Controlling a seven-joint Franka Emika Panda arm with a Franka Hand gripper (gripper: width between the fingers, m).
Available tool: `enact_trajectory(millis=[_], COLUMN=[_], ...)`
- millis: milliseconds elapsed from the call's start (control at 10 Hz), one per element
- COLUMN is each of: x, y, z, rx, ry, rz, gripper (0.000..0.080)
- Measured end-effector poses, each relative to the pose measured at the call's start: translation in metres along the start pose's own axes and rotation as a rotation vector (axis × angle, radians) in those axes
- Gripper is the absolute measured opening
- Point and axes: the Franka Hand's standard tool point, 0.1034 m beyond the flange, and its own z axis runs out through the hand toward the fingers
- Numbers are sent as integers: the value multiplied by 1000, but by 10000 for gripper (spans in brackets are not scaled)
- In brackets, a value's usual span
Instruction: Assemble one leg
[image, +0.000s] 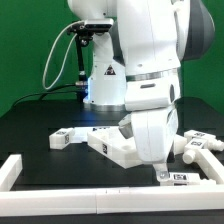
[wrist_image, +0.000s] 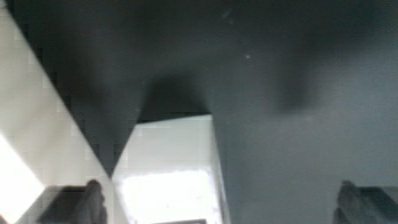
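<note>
White arm (image: 150, 70) low over black table (image: 30, 120), hand (wrist_image: 226, 203) spread.

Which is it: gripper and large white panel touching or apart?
Cannot tell. In the exterior view the gripper overlaps the white panel, hiding its fingertips; the wrist view is too blurred.

— How does the arm (image: 150, 35) stand?
— It is bent over, with its thick white links stacked right above the hand (image: 161, 166). The wrist (image: 150, 95) is turned straight down.
— And the hand itself?
— It points down and sits low, at the very end of the arm. In the exterior view its fingertips are hard to make out.
— Does the wrist view help?
— Yes. It shows two dark fingers (wrist_image: 79, 204), one on each side and well apart, so the hand gapes wide.
</note>
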Motion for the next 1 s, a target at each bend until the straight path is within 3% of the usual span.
enact_trajectory(millis=[200, 600, 1000], x=[-4, -14, 6], y=[3, -4, -9], z=[1, 18, 19], rx=[0, 11, 23], ry=[0, -1, 4], rz=[8, 15, 60], gripper=[650, 650, 650])
